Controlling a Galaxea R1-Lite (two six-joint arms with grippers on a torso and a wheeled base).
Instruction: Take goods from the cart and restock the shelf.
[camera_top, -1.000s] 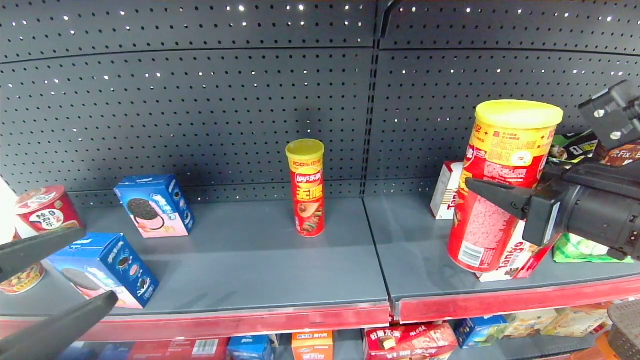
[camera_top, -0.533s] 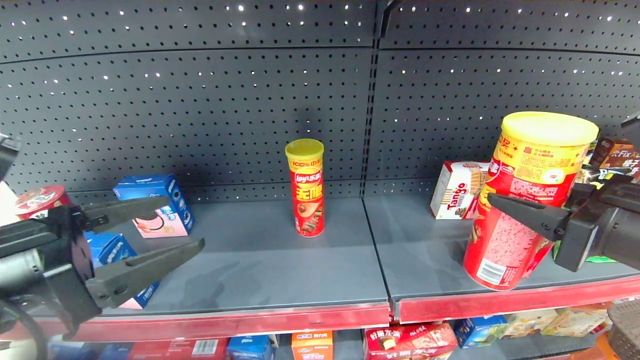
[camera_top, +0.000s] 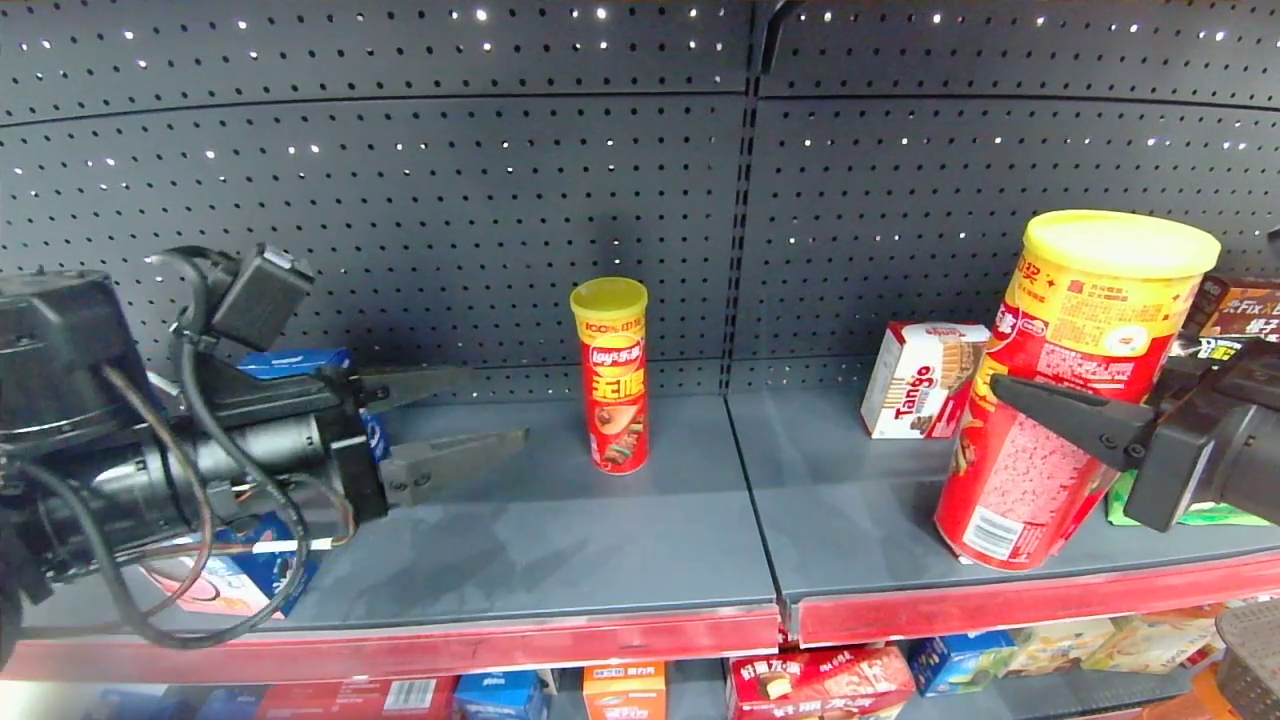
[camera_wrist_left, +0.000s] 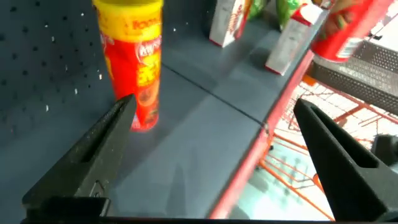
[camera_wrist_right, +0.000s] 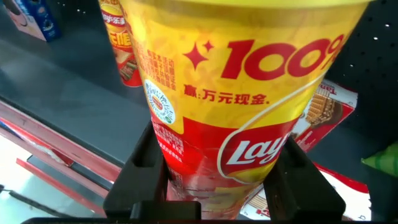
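A tall red chip can with a yellow lid (camera_top: 1075, 380) is held tilted just above the front of the grey shelf (camera_top: 560, 540), on its right section. My right gripper (camera_top: 1040, 400) is shut on its middle; the right wrist view shows the can (camera_wrist_right: 242, 93) between both fingers of that gripper (camera_wrist_right: 224, 174). A second, slimmer chip can (camera_top: 611, 375) stands upright at the shelf's middle. My left gripper (camera_top: 495, 405) hovers open and empty over the shelf, just left of that can. In the left wrist view this gripper (camera_wrist_left: 214, 106) has the can (camera_wrist_left: 132, 62) beside one finger.
A wafer box (camera_top: 918, 378) stands behind the held can, and a green bag (camera_top: 1200, 515) lies to its right. Blue cookie boxes (camera_top: 290, 360) sit partly hidden behind my left arm. Boxed goods (camera_top: 820, 680) fill the lower shelf. A wire cart basket (camera_wrist_left: 367, 68) is off the shelf's front.
My left arm has come in from the lower left and now reaches across the shelf towards the standing can, still open. The right gripper carried the held can slightly rightward.
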